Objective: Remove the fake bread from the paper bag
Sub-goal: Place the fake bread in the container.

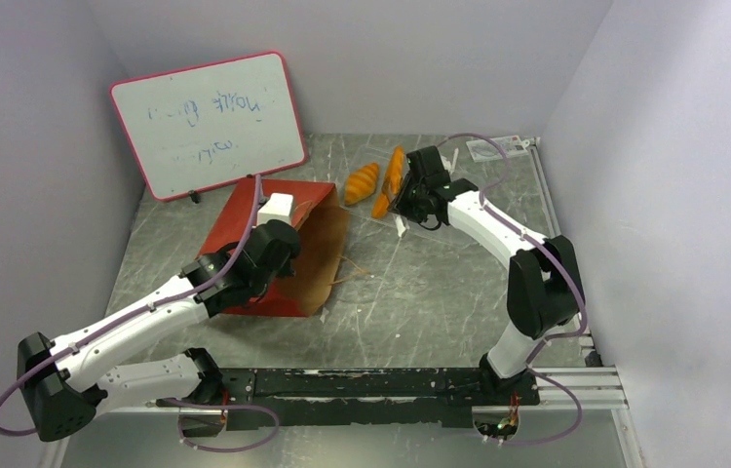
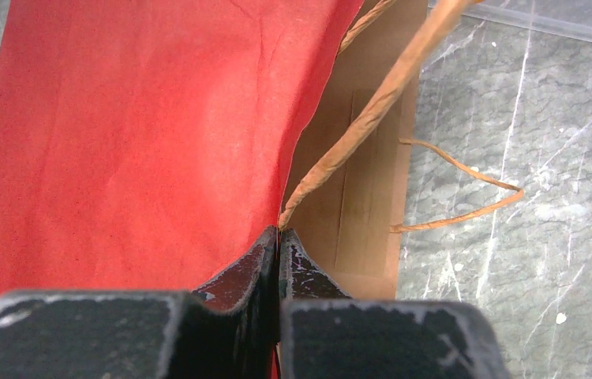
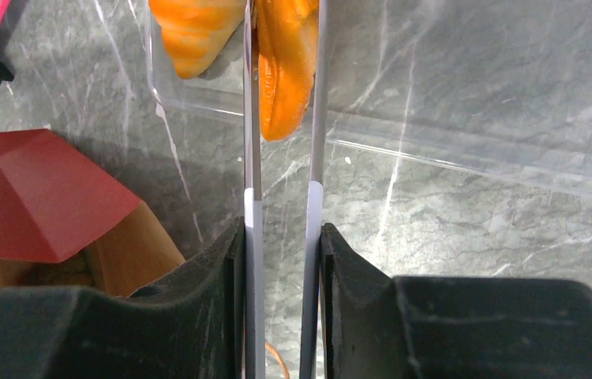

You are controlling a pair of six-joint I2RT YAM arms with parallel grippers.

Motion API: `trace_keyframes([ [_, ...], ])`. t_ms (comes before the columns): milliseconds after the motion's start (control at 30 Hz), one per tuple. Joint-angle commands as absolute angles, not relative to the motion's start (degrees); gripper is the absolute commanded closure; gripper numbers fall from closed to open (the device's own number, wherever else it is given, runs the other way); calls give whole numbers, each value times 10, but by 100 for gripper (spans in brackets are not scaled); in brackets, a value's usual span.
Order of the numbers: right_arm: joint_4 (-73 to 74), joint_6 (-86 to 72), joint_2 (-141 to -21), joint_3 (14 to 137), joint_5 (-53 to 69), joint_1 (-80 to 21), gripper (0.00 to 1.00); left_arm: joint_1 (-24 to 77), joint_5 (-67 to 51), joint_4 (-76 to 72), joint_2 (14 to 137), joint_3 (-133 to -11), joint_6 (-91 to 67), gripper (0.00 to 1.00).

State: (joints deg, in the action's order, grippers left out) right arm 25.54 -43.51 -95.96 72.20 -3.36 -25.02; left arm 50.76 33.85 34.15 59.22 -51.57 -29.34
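Two fake bread loaves are confirmed outside the paper bag (image 1: 245, 219). One (image 3: 194, 31) lies free over a clear tray (image 3: 474, 150). The other (image 3: 285, 71), just right of it, sits between the two arms of one pair of tweezers (image 3: 252, 158).

In the top view, note orange at two spots just right of the bag. The spot by the right gripper (image 1: 408, 200) is one loaf.

The right gripper's fingers (image 3: 214, 268) clamp the tweezers, whose arms stay apart around the loaf.

One bag lies on its side on the left half of the table (image 1: 440, 292), with its brown inside facing right. Its two handles show in the left wrist view: one (image 2: 380, 95) rises from the rim and one (image 2: 466, 189) loops onto the table.

The left gripper (image 2: 279, 241) is pressed together on the bag's rim at the base of the rising handle.

One whiteboard (image 1: 208, 122) stands at the far left.
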Motion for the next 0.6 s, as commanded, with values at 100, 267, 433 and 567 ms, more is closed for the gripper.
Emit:
trace_keyframes([
  [100, 248, -438, -974, 753, -40, -249, 67, 505, 339, 316, 584, -510, -287, 93],
  [267, 251, -438, -970, 768, -36, -249, 62, 504, 341, 318, 585, -514, -285, 93],
  [433, 252, -440, -965, 771, -30, -249, 58, 504, 340, 320, 589, -521, -286, 93],
  [567, 252, -441, -964, 763, -24, -249, 56, 504, 337, 322, 588, -523, -289, 93],
])
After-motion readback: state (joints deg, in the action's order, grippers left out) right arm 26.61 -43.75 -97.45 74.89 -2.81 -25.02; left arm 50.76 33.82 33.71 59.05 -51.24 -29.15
